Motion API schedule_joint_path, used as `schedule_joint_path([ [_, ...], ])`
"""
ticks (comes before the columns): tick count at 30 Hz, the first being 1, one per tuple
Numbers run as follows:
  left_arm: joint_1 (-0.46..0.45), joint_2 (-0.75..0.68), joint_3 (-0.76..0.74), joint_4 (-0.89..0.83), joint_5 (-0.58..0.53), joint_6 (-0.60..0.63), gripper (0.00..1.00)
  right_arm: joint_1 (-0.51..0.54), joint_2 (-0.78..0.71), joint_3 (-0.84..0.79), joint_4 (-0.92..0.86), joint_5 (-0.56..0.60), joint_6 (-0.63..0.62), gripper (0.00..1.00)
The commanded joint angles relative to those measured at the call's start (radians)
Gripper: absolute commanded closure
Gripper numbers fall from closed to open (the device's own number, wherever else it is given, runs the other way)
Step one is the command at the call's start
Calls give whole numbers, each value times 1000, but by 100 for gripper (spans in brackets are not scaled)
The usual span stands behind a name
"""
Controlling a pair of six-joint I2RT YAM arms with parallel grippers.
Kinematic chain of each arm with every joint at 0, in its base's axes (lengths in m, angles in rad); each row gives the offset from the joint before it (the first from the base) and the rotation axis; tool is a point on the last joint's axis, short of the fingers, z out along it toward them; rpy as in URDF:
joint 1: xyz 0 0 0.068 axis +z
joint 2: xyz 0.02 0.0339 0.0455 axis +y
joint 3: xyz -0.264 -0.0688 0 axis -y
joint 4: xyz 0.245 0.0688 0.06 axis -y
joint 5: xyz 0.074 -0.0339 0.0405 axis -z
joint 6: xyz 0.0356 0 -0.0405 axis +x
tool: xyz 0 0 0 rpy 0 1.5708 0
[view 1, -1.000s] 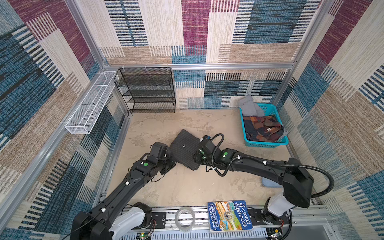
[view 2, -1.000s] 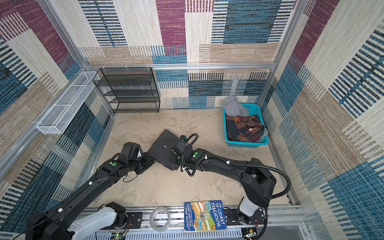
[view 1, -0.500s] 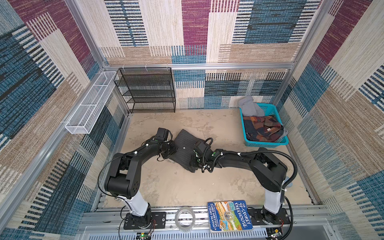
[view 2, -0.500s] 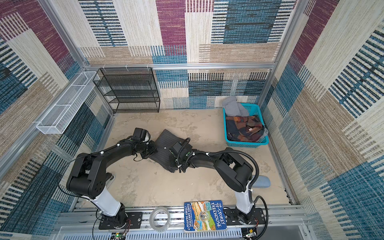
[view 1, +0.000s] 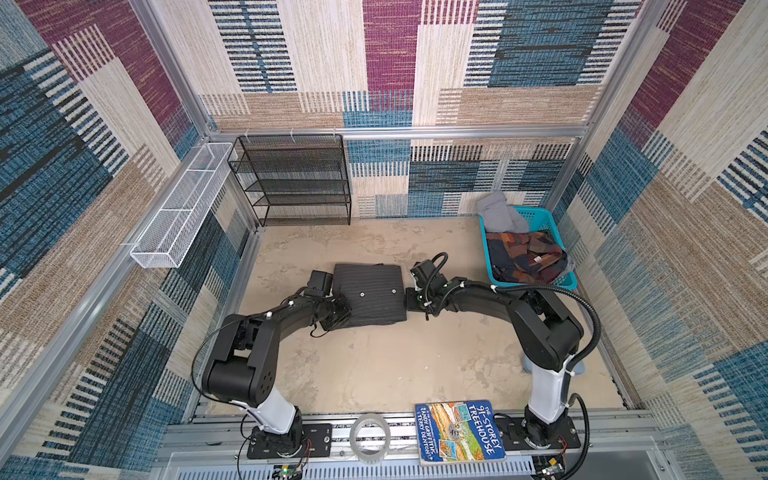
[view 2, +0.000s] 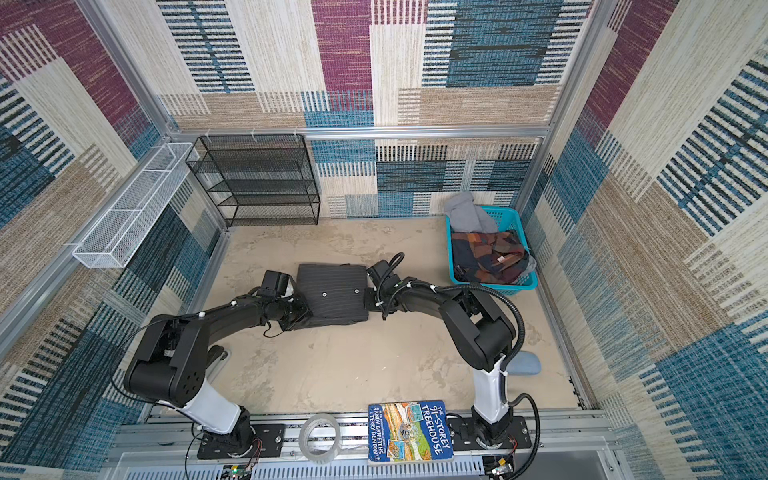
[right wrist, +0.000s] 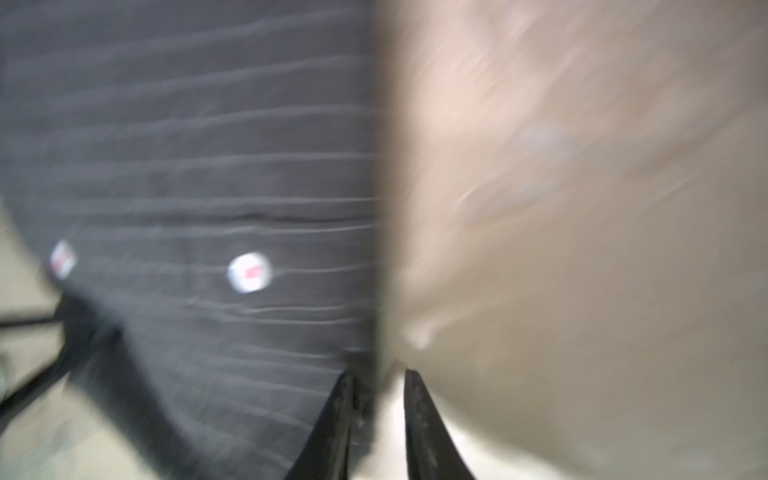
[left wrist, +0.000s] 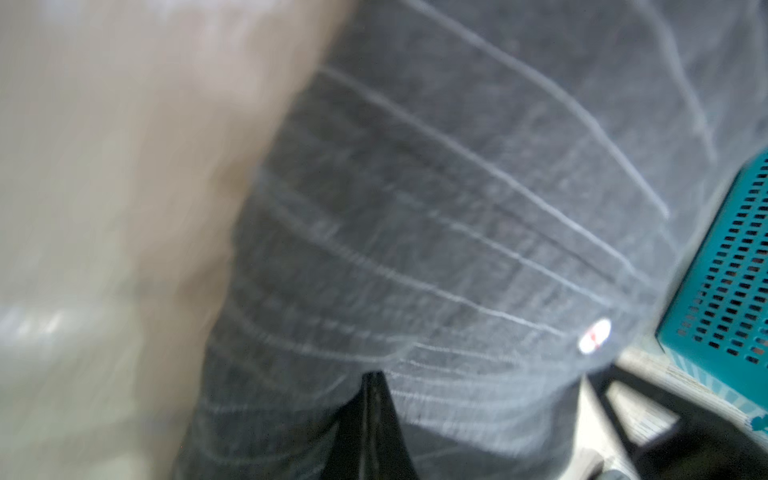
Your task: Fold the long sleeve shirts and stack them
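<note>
step (judged): relocate folded shirt (view 1: 370,297) | position: flat, desk (view 1: 374,374) centre | left gripper (view 1: 344,311): clenched at shirt's 8 o'clock corner | right gripper (right wrist: 380,399): astride 3 o'clock edge, grasp cannot be told | method: pinch all layers; move both sides level.

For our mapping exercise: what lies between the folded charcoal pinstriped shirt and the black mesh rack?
Only bare beige tabletop separates shirt and rack, in both top views.
</note>
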Motion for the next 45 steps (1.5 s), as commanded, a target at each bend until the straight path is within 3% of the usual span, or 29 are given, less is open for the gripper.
schedule_joint_path([
  [1, -54, -82, -44, -104, 24, -100, 100, -39, 35, 106, -66, 98, -140, 75],
  [4, -109, -176, -10, -178, 17, -109, 100, -38, 26, 209, -108, 92, -159, 74],
  [9, -86, -258, 161, -345, -88, 10, 98, 67, -85, 175, -144, 86, -73, 73],
  [15, -1, -120, 307, -323, -109, 145, 100, 250, -118, 86, -5, -25, 127, 73],
  [20, 55, 28, 319, -286, -173, 173, 100, 284, -12, 68, 97, -114, 188, 74],
  [29, 162, 115, 160, -200, -194, 129, 100, 189, 119, 5, 137, -100, 181, 78],
  [36, 187, 120, 100, -195, -172, 98, 100, 82, 124, 20, 87, -51, 77, 79],
  [40, 181, 42, 59, -200, -105, 53, 100, 15, 109, 61, 61, -24, 10, 79],
  [45, 155, -155, -2, -255, -43, 0, 100, -21, 91, 131, 9, -11, -60, 78],
])
